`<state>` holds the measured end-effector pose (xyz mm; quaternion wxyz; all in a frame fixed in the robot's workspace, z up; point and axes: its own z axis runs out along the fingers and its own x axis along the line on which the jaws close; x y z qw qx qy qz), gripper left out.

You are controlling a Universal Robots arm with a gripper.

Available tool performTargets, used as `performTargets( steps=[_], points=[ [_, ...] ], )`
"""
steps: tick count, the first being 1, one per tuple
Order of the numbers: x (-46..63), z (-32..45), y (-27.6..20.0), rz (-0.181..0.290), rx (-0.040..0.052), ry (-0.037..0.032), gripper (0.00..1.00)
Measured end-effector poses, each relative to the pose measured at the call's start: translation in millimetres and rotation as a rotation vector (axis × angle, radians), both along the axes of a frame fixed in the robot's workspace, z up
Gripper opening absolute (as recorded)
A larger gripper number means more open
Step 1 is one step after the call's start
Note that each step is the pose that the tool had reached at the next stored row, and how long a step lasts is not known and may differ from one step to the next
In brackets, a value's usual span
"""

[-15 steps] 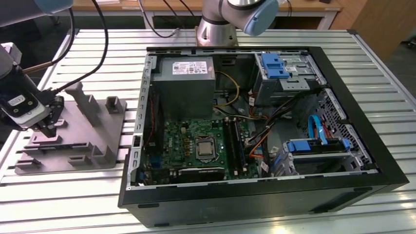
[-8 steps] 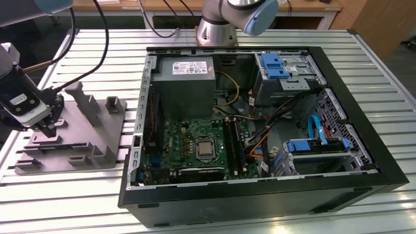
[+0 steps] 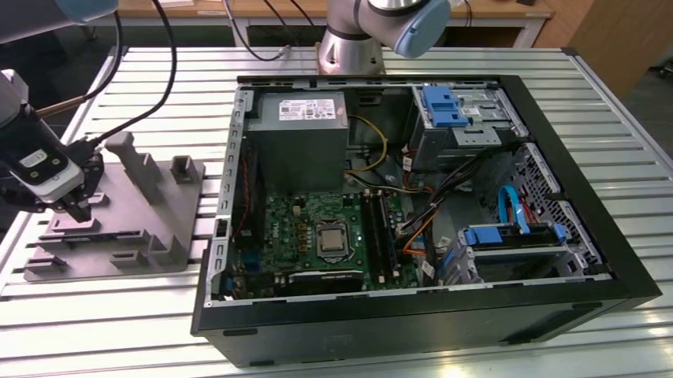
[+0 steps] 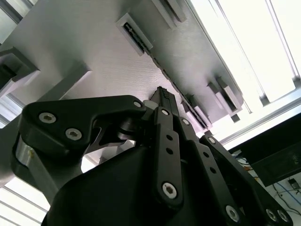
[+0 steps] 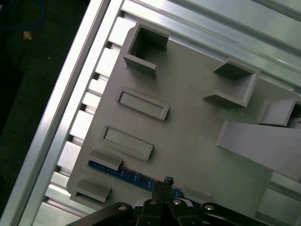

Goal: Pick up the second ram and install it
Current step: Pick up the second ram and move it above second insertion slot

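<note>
Grey moulded plastic fills our scene: the fixture tray (image 3: 158,236) lies by the counter's (image 3: 105,331) edge at the exterior view's left, beside the open computer case (image 3: 399,323). The second ram (image 5: 123,172) stands on edge in a tray slot, and the end effector (image 5: 167,181) looks clenched on its top edge. We judge the stick light, stiff and fragile, best pinched across its thin faces, clear of the contacts.

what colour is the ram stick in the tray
Blue; the ram stick in the grey tray shows best in the first wrist view.
</note>
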<state>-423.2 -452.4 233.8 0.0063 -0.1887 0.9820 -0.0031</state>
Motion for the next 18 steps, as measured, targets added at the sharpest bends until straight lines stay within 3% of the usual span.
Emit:
performTargets(
  steps=[18],
  points=[
    [0.0, 0.0, 0.0, 0.08, 0.0, 0.0, 0.1]
  ],
)
